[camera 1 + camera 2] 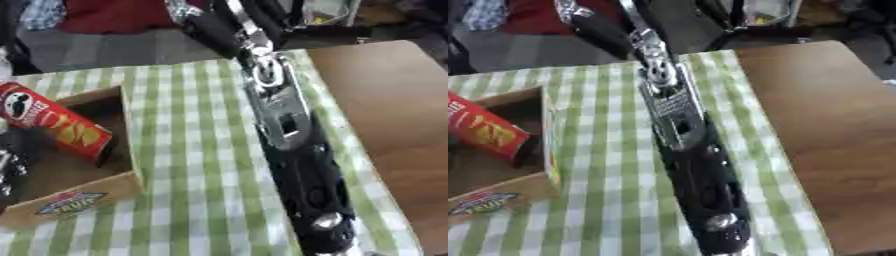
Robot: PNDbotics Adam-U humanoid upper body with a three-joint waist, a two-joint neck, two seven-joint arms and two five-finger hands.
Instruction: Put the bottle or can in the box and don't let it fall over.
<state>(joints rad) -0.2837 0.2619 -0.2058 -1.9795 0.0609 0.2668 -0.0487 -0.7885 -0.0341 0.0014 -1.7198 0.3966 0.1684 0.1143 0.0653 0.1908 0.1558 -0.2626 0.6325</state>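
Red can is lying tilted inside the cardboard box on the checked desk. Left eye view is showing my left robot hand at the box's edge; grip unreadable. My right arm is crossing the cloth.

You are looking through soft, even daylight, with both views blurring throughout. Glare is shining off the silver arm, and the box is shading its own interior.

Brown wooden table; green-checked cloth over its left; open cardboard box on cloth
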